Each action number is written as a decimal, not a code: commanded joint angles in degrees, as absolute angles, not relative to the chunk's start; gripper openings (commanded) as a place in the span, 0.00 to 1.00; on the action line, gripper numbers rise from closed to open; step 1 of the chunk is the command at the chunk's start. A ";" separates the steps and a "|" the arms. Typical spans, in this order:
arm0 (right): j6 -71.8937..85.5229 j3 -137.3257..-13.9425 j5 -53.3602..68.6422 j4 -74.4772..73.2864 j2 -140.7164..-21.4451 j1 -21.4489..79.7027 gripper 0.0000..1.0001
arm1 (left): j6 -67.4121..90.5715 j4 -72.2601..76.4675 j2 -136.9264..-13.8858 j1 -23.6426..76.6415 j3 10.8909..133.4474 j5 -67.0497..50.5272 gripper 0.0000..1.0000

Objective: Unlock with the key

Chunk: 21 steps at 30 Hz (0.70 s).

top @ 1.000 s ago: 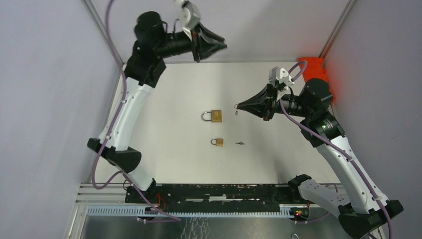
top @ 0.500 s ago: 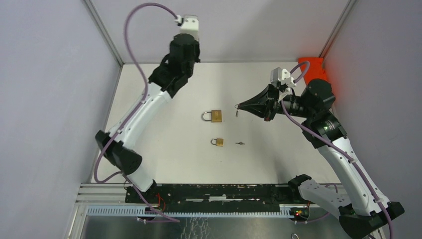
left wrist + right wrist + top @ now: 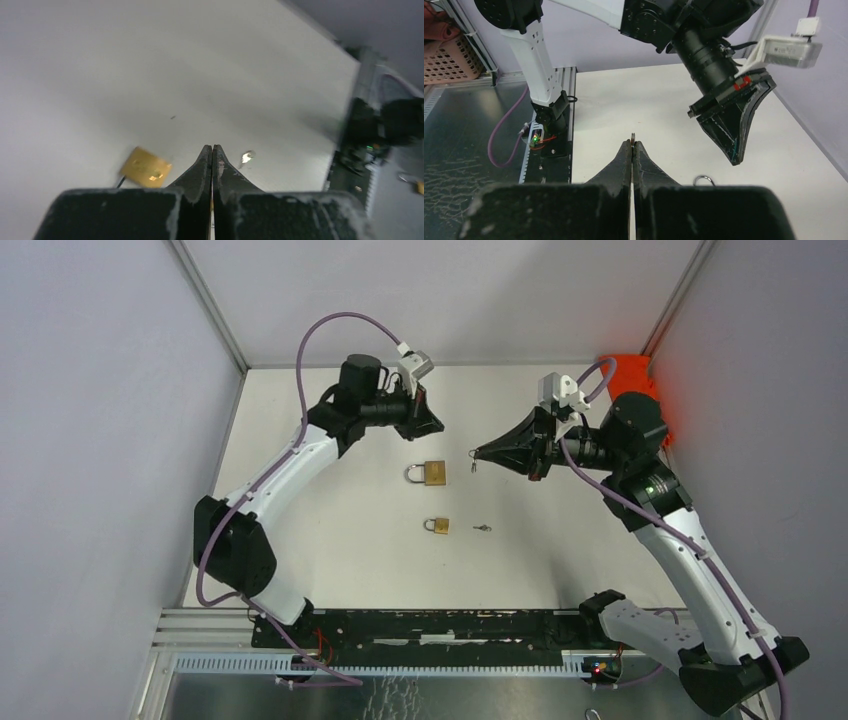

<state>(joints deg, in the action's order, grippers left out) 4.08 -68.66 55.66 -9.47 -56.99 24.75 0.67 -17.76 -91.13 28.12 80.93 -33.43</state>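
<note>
A large brass padlock (image 3: 432, 473) and a small brass padlock (image 3: 438, 526) lie mid-table, with a loose small key (image 3: 483, 528) beside the small one. My right gripper (image 3: 479, 452) is shut on a key (image 3: 474, 459) and holds it above the table, right of the large padlock. The key's ring pokes out of the tips (image 3: 632, 135) in the right wrist view. My left gripper (image 3: 439, 429) is shut and empty, hovering just behind the large padlock. The left wrist view shows its closed tips (image 3: 212, 148), one padlock (image 3: 145, 167) to their left and a loose key (image 3: 246, 157) to their right.
An orange object (image 3: 630, 375) sits at the far right corner. A black rail (image 3: 430, 626) runs along the near edge. Grey walls close the table (image 3: 330, 510) on three sides. The right wrist view shows my left gripper (image 3: 734, 125) close ahead and a padlock shackle (image 3: 704, 179).
My left arm has swung down from high at the back wall to low over the table, just behind the large padlock. The right arm and its key have barely moved.
</note>
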 commanded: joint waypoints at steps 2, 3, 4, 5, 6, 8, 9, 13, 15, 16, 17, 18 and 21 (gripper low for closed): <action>3.87 -69.97 60.21 -3.89 -57.66 25.15 0.00 | -2.33 -9.88 -86.42 27.47 81.00 -62.36 0.05; 3.88 -69.75 60.74 -3.30 -57.75 25.30 0.00 | -3.05 -9.52 -86.09 27.47 80.65 -65.26 0.06; 3.78 -69.66 61.43 -2.93 -57.96 25.41 0.00 | -3.83 -9.36 -85.68 27.44 80.34 -67.81 0.07; 3.38 -69.61 62.25 -2.84 -58.20 25.63 0.00 | -4.36 -9.16 -85.24 27.45 79.90 -69.87 0.08; 2.96 -69.77 62.69 -2.90 -58.25 25.79 0.00 | -4.95 -8.96 -84.87 27.42 79.50 -72.12 0.08; 1.94 -69.79 63.60 -2.89 -58.37 26.08 0.00 | -8.94 -11.80 -84.28 27.44 79.66 -76.39 0.10; 1.29 -69.74 64.05 -2.89 -58.37 26.19 0.00 | -12.85 -15.42 -84.02 27.42 80.33 -78.64 0.10; -1.19 -69.82 65.66 -3.31 -58.78 26.87 0.00 | -37.53 -43.50 -85.27 26.75 87.38 -87.75 0.17; -1.58 -70.09 66.00 -3.34 -59.18 27.28 0.00 | -49.79 -56.30 -87.17 25.68 91.41 -91.01 0.23; -1.81 -70.30 66.12 -3.44 -59.41 27.48 0.00 | -53.64 -60.41 -87.99 25.43 92.88 -91.64 0.26; -2.28 -70.52 66.27 -3.71 -59.61 27.73 0.00 | -55.41 -62.15 -88.66 25.37 94.03 -91.62 0.28; -2.69 -70.71 66.27 -4.05 -59.79 28.00 0.00 | -55.94 -62.98 -89.15 25.36 94.46 -91.73 0.31; -3.38 -70.77 66.45 -4.20 -60.41 28.86 0.00 | -56.47 -63.36 -89.77 25.38 94.52 -93.15 0.42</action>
